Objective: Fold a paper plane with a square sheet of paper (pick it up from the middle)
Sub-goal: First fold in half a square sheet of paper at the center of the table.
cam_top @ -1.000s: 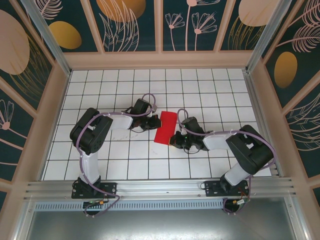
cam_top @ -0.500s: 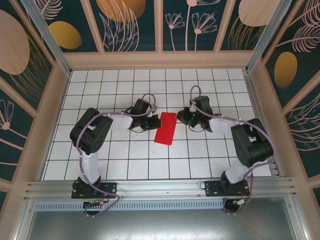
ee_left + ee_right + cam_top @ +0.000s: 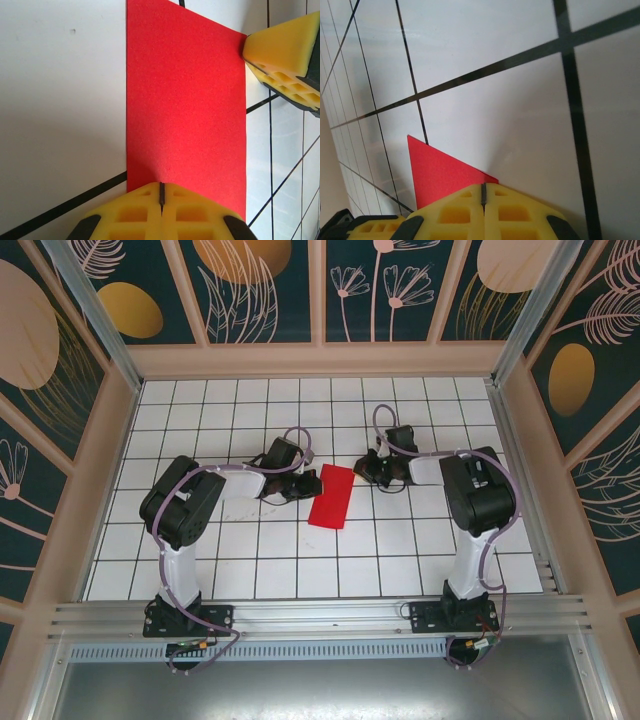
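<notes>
**Left claw** (image 3: 308,484): jaws shut, nothing between them. In the left wrist view the closed tips (image 3: 161,192) sit over the near edge of the red sheet of paper (image 3: 185,110). They appear to press on it, though contact cannot be confirmed.

**Right claw** (image 3: 368,469): jaws shut and empty. Its own view has the closed tips (image 3: 482,192) just at a corner of the sheet (image 3: 440,175).

**Sheet:** it lies flat on the table (image 3: 250,550) near the middle, as a folded rectangle rather than a square. In the top view its long axis runs from about 1 o'clock to 7 o'clock.

**Governing relation:**
- The sheet (image 3: 332,498) lies at 4 o'clock from the left claw and at 8 o'clock from the right claw.
- The left claw bears on a long edge and the right claw on the far upper corner, so the two flank the sheet.
- Neither claw is clearly nearer.

**Judgement:** the next crease will probably turn on the left claw pinning the sheet while the right claw works that corner.
</notes>
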You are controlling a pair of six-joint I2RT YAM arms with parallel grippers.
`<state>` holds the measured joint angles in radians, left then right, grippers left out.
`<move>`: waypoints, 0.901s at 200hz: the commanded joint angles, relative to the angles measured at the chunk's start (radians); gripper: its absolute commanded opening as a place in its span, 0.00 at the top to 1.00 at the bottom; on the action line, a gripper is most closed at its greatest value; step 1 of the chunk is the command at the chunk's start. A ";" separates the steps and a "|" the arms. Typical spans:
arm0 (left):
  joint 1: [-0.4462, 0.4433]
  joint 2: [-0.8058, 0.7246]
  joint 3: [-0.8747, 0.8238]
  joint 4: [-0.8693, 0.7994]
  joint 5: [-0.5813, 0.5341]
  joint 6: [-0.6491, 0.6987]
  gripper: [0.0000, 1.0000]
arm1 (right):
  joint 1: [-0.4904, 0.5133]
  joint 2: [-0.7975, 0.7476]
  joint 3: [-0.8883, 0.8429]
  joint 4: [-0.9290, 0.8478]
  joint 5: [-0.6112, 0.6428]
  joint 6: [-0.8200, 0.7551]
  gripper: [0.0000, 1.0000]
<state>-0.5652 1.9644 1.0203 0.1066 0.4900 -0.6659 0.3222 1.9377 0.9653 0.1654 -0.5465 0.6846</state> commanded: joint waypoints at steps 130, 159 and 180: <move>0.053 -0.280 -0.121 -0.027 -0.074 -0.108 0.67 | 0.112 -0.333 -0.153 -0.097 0.143 -0.011 0.63; 0.100 -0.261 -0.142 0.033 0.006 -0.131 0.60 | 0.173 -0.377 -0.250 -0.060 0.203 0.082 0.57; 0.102 -0.224 -0.131 0.053 0.044 -0.136 0.53 | 0.186 -0.397 -0.326 0.057 0.159 0.151 0.54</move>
<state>-0.4622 1.7008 0.8845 0.0895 0.4644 -0.7830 0.4995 1.5826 0.7158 0.0967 -0.3981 0.7185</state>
